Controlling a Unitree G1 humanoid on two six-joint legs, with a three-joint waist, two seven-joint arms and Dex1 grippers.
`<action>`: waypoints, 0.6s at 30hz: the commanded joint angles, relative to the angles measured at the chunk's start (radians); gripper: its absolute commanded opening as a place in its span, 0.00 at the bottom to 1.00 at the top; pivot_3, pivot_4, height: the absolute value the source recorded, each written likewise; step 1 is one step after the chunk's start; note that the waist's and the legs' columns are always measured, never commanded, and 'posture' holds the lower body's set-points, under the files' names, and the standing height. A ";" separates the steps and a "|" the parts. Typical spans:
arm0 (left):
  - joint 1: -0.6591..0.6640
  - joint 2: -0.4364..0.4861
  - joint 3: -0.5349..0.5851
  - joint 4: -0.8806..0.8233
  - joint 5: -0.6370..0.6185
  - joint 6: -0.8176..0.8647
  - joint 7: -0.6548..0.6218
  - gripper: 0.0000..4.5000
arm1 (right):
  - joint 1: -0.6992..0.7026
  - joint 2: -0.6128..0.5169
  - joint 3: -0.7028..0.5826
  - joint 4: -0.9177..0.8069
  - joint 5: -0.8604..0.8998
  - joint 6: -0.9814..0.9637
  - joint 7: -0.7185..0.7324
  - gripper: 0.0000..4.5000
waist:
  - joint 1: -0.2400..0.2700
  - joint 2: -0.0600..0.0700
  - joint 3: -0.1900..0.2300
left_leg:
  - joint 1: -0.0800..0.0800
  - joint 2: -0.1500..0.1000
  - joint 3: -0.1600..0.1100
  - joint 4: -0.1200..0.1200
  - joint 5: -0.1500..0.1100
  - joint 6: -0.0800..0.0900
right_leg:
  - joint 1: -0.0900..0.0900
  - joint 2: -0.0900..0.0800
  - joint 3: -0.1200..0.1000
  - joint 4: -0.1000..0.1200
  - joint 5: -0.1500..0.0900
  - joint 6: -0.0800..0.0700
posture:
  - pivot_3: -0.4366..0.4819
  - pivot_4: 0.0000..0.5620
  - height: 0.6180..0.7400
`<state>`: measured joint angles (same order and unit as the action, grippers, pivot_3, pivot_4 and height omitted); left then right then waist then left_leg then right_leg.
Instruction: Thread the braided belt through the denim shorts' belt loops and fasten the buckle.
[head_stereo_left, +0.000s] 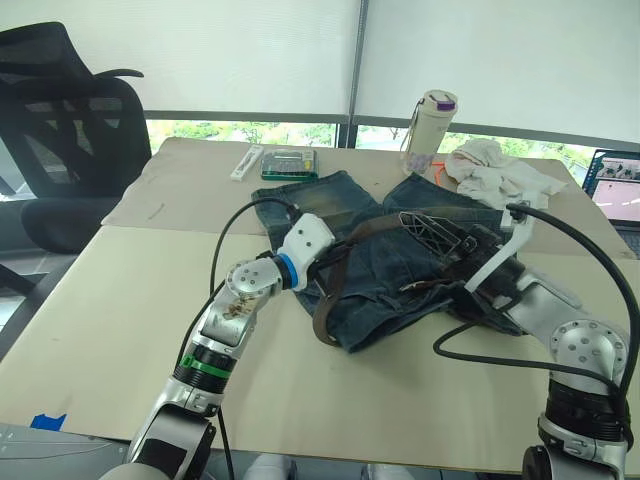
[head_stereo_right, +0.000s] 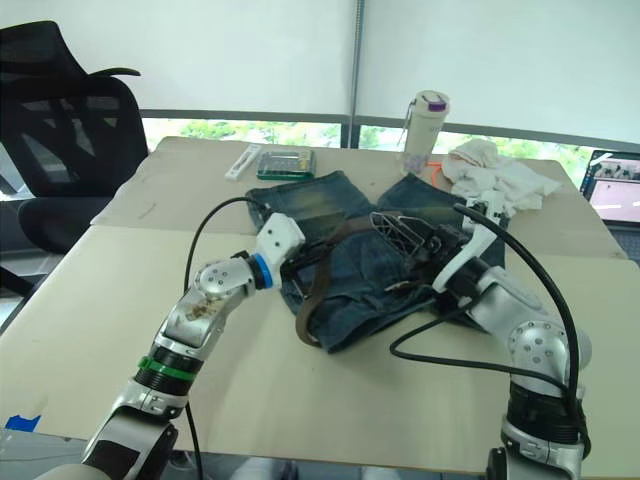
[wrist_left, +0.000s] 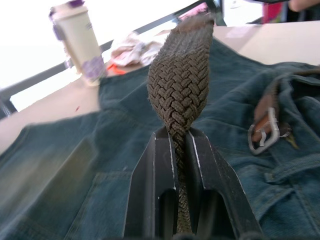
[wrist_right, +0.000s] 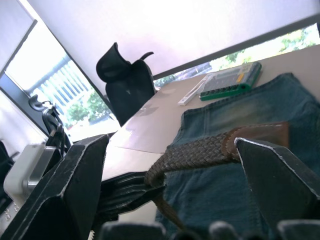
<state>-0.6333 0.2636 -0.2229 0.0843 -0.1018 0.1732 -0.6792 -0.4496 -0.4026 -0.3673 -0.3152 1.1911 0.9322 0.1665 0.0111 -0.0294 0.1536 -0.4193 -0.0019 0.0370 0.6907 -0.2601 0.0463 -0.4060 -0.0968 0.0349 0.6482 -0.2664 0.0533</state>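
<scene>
Left pincer is clamped on the braided belt: your wrist view has the woven strap squeezed flat between the two black fingers and rising straight up and away from them. Right pincer stands wide apart, gripping nothing, with a brown leather-tipped stretch of the belt running across the gap beyond its fingers.

The denim shorts lie crumpled near the middle of the worktop, legs toward the far edge. The belt runs across them from your left pincer over to the right one, with a slack loop drooping off the near hem of the shorts. The buckle lies on the denim below the right pincer's fingers, off to one side of the strap you hold. I cannot make out any belt loop clearly, nor whether the strap already passes through one.

My judgement: the strap's long axis runs left to right between your arms, so the open right pincer is the nearer one to take the leather end. You have bare worktop along the near edge and the left side; the far edge is crowded by a white cloth, a tumbler and a green case.
</scene>
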 joint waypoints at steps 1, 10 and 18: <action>0.005 -0.014 0.004 -0.027 -0.018 -0.014 -0.014 0.01 | 0.004 -0.044 -0.013 -0.059 -0.027 -0.048 0.027 1.00 | 0.000 0.000 0.000 | 0.000 0.000 0.000 0.000 0.000 0.000 | 0.000 0.000 0.000 0.000 0.000 0.000 | 0.48 0.27 1.00; 0.004 -0.016 0.078 -0.112 -0.237 0.235 -0.121 0.01 | 0.155 -0.369 0.180 0.021 -0.653 -0.618 0.539 1.00 | -0.007 0.000 0.000 | -0.002 0.000 0.000 0.005 -0.001 0.003 | 0.001 0.003 -0.003 -0.001 0.000 0.002 | 0.48 0.27 1.00; 0.003 0.028 0.048 -0.114 -0.218 0.244 -0.164 0.01 | 0.004 -0.400 0.325 0.224 -1.059 -1.043 0.552 1.00 | -0.022 0.000 0.000 | 0.000 0.000 0.000 0.004 0.000 0.000 | 0.001 0.005 0.000 0.000 0.000 0.002 | 0.48 0.27 1.00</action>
<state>-0.6180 0.2887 -0.1762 -0.0049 -0.3195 0.4354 -0.8371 -0.4226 -0.7888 -0.0376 -0.1050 0.1969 -0.0126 0.7304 -0.0114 -0.0290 0.1536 -0.4191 -0.0015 0.0373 0.6949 -0.2597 0.0465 -0.4053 -0.0922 0.0343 0.6478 -0.2662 0.0554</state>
